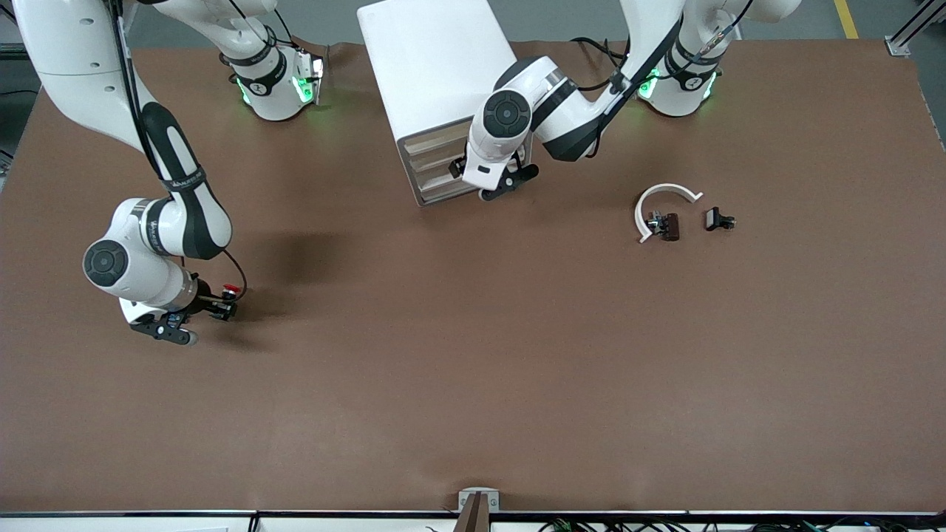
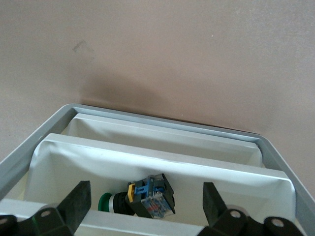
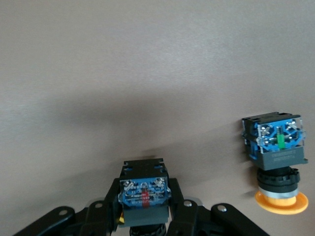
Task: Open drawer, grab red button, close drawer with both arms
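Note:
My right gripper (image 1: 220, 307) is low over the table at the right arm's end, shut on the button (image 1: 231, 290); its red cap shows in the front view. In the right wrist view the fingers (image 3: 180, 200) clamp the button's black body, and its bluish base (image 3: 144, 192) faces the camera. My left gripper (image 1: 508, 183) is at the front of the white drawer cabinet (image 1: 436, 66). In the left wrist view it is open (image 2: 146, 187) over an open drawer (image 2: 162, 129). A green-capped button (image 2: 147, 196) lies in that drawer.
A like button with a yellow-orange cap (image 3: 276, 156) lies on its side on the table close to my right gripper. Toward the left arm's end lie a white curved piece (image 1: 660, 193), a dark part (image 1: 669, 226) and a small black part (image 1: 717, 219).

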`<state>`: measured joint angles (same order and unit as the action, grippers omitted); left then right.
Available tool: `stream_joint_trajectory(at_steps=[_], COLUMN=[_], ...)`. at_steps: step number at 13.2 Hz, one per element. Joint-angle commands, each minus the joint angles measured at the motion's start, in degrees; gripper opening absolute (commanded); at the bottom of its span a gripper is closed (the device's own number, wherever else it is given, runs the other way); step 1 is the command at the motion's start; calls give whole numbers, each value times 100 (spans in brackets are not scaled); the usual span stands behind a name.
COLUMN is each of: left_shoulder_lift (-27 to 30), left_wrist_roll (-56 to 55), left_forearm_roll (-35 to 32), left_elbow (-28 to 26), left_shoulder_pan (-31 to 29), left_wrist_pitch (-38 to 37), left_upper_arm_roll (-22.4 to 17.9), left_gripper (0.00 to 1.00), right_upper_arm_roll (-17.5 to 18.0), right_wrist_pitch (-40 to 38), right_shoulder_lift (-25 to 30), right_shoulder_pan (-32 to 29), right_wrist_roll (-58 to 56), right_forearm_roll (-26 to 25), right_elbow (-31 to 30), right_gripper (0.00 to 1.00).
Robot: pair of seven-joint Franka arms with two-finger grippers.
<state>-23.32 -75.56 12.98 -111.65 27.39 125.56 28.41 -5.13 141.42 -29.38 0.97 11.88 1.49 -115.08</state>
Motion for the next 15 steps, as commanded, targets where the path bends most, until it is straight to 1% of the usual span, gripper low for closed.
stream_joint_trajectory(at_steps=[1,2,4,5,6,8,9,11,12,13,15], left_shoulder_lift=[-234,-225,-208,-190,-181,-181,-164,-129,-59,-15,117], left_wrist_roll=[-143,-152,-179,-179,-170,-161,-126,-4,232,539,1119], left_forearm_roll=[82,73,-6,-50,-233,-900,-1155,-1613,-1745,-1825,-1843], left_elbow=[170,214,529,713,985,1626,1882,2269,2410,2525,2710], left_shoulder_pan=[21,12,-84,-145,-224,-400,-557,-1057,-1321,-1558,-2077], left_wrist_pitch=[30,30,-84,-206,-399,-882,-1050,-1252,-1471,-1682,-2130], left_upper_arm_roll=[51,51,-19,-167,-352,-660,-748,-775,-775,-775,-784], left_gripper=[100,100,100,100,100,100,100,100,100,100,100], right_upper_arm_roll=[108,108,108,108,108,108,108,108,117,117,108], right_wrist_pitch=[78,88,79,79,88,79,79,79,70,79,9], right_shoulder_lift=[-85,-103,-138,-138,-138,-138,-138,-147,-164,-208,-200], right_shoulder_pan=[-141,-158,-220,-229,-229,-229,-229,-220,-220,-203,-185], right_wrist_roll=[-45,-219,-388,-397,-397,-397,-397,-397,-388,-388,-414], right_forearm_roll=[-139,-227,-237,-237,-237,-237,-237,-237,-237,-237,-237], right_elbow=[55,56,56,56,56,56,56,64,91,134,240], right_gripper=[0,0,0,0,0,0,0,0,65,100,100])
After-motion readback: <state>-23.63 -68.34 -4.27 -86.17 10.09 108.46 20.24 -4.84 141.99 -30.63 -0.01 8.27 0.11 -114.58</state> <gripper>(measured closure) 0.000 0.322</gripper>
